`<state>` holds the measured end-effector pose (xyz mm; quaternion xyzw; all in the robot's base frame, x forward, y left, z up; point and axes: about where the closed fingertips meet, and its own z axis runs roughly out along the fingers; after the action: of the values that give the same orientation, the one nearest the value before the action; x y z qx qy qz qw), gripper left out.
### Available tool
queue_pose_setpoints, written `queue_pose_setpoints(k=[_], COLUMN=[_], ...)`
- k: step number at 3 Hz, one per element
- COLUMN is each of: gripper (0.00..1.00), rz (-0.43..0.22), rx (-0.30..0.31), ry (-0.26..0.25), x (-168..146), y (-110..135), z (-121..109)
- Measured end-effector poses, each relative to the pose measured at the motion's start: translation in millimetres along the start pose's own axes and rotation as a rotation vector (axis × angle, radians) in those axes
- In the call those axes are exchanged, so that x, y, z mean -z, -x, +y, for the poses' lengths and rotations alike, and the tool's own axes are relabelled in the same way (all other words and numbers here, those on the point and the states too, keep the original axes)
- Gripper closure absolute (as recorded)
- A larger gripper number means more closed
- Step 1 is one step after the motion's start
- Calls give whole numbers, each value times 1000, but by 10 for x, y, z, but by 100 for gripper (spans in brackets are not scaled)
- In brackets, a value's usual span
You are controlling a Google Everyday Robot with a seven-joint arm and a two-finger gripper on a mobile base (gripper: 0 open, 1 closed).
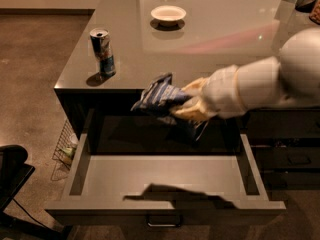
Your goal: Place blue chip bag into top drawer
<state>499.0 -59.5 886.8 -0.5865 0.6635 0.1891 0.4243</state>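
The blue chip bag [159, 97] is a crinkly dark-blue foil bag with white marks, held in the air just in front of the counter's front edge. My gripper [189, 104] is shut on the bag's right side, its cream fingers [192, 113] wrapped around it. Bag and gripper hang above the back part of the open top drawer [165, 176], a wide shallow grey drawer pulled fully out, with a small metal bar handle [164, 221] on its front panel. The drawer's inside holds nothing but the arm's shadow.
A blue-silver drink can [103, 51] stands near the counter's [210, 39] front left corner. A small white bowl [168, 14] sits further back. Darker drawers [290, 156] are at the right. A wire basket [64, 146] sits on the floor at left, a black chair part [12, 171] at lower left.
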Motion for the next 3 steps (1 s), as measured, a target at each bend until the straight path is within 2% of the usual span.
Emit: queue_pose_setpoints(k=[1,2,3], gripper=[100,82,59], rz=[27,28,28], rx=[-21,-29,-27], ry=[48,41,44], x=[-704,-745,-753], y=[-588,-632,-618], z=[225,226,235])
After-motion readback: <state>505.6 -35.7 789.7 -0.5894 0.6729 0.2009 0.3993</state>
